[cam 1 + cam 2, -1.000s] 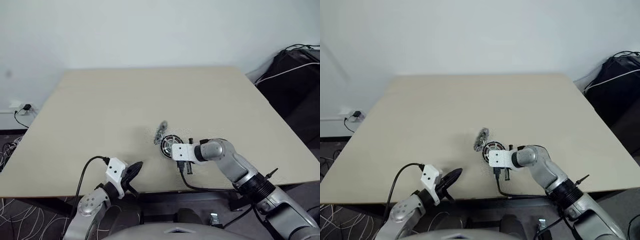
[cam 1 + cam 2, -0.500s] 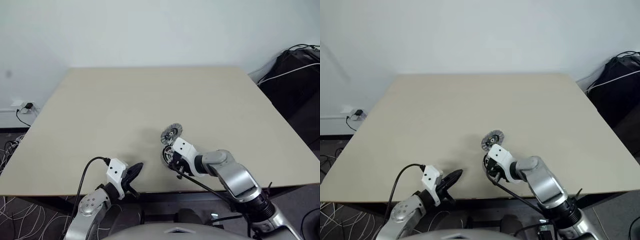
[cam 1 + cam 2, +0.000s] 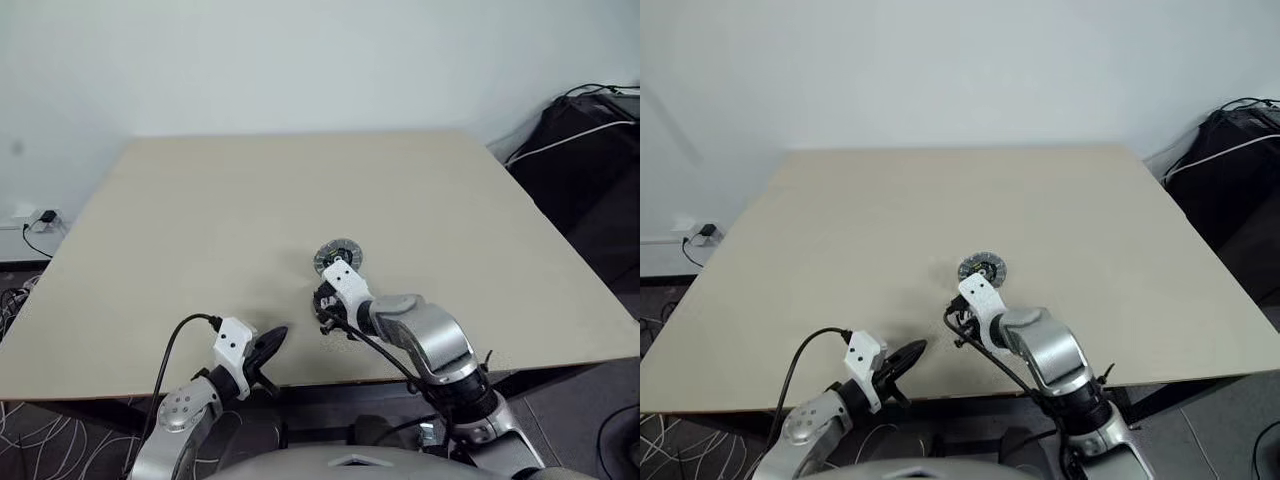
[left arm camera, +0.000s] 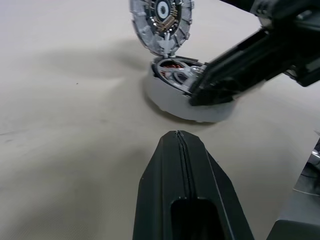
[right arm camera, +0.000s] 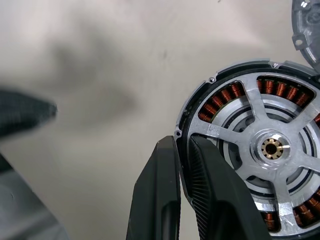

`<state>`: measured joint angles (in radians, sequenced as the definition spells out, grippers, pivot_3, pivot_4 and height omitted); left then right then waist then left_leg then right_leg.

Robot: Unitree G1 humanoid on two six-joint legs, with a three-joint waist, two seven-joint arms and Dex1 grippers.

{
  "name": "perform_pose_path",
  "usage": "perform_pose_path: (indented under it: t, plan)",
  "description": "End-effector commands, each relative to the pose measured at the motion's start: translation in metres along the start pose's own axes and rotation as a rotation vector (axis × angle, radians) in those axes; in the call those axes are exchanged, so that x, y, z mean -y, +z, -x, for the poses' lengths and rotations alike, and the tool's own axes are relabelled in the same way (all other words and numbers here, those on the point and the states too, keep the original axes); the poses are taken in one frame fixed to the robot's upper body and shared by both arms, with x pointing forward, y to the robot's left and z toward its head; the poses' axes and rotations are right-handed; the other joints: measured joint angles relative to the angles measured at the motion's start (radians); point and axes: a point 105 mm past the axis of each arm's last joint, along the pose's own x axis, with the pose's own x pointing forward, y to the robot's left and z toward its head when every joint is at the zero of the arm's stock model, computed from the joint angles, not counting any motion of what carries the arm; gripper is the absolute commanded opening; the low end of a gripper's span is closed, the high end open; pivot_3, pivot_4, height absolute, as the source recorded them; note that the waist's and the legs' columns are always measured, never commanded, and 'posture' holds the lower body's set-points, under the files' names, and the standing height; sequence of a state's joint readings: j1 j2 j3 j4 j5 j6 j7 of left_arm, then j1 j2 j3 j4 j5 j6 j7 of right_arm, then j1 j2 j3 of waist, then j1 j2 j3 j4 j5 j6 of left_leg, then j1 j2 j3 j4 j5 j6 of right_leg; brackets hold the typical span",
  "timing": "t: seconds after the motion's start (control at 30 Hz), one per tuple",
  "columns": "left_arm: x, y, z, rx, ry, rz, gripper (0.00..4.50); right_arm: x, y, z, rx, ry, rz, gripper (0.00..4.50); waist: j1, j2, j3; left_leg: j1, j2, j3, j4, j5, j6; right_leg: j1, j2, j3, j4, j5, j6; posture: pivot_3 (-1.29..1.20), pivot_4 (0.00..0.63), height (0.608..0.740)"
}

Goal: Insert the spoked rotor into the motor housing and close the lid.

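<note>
The motor housing [image 5: 235, 95], a light grey puck with copper windings, lies on the table near its front edge. The spoked rotor [image 5: 272, 148] sits inside it, hub in the centre. My right gripper [image 5: 182, 142] is shut on the housing's rim, one finger outside it and one over the rotor. From the head view the right gripper [image 3: 325, 303] covers most of the housing. The lid [image 4: 161, 22] stands on edge at the housing's far rim, its ribbed inner face showing. My left gripper [image 4: 178, 137] is shut and empty, a short way in front of the housing [image 4: 185, 95].
The beige table [image 3: 250, 190] stretches wide and bare behind the parts. Its front edge runs just below both hands. A black bag [image 3: 590, 140] with a white cable stands off the right side. A wall socket with cables [image 3: 40, 215] is at the left.
My right hand has rolled over and shifted left, so its fingers now point down onto the housing's rim. The lid has gone from leaning edge-on to standing face-on. The left arm stayed still.
</note>
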<state>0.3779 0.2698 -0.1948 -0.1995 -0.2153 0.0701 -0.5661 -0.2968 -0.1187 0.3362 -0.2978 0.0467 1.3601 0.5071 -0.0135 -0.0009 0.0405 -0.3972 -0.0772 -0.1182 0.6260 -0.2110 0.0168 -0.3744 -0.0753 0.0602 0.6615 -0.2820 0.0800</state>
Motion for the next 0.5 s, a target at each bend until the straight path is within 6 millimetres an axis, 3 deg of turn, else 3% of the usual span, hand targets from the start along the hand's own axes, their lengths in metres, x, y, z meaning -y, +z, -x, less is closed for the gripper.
perform_pose_path:
  t: [0.03,0.2,0.37,0.5]
  plan:
    - [0.000,0.011,-0.001,0.043,0.001,-0.016,0.00,-0.014,0.026,-0.001,0.105,0.047,-0.016,1.03,-0.003,0.000,0.000,0.000,0.000,0.000,0.000,0.000,0.000,0.000,0.000,0.000,0.000,0.000,0.000,0.00,0.000,0.740]
    - [0.001,0.010,0.000,0.042,0.002,-0.014,0.00,-0.033,0.051,0.006,0.229,0.126,0.026,2.65,-0.007,0.002,0.001,0.000,0.000,0.000,-0.002,0.000,0.000,-0.001,0.002,0.000,0.000,0.001,-0.001,0.00,0.000,0.740]
    - [0.001,0.011,-0.001,0.041,0.000,-0.015,0.00,-0.027,0.060,0.020,0.294,0.122,0.171,2.65,-0.009,0.003,0.002,0.000,-0.001,0.000,-0.003,0.000,0.000,-0.002,0.002,0.000,-0.001,0.000,-0.001,0.00,0.000,0.740]
    - [0.001,0.011,-0.002,0.042,-0.005,-0.015,0.00,-0.017,0.043,0.018,0.228,0.102,0.257,2.65,-0.009,0.003,0.001,0.000,0.000,0.000,-0.003,0.000,0.000,-0.001,0.001,0.000,-0.001,0.000,0.000,0.00,0.000,0.740]
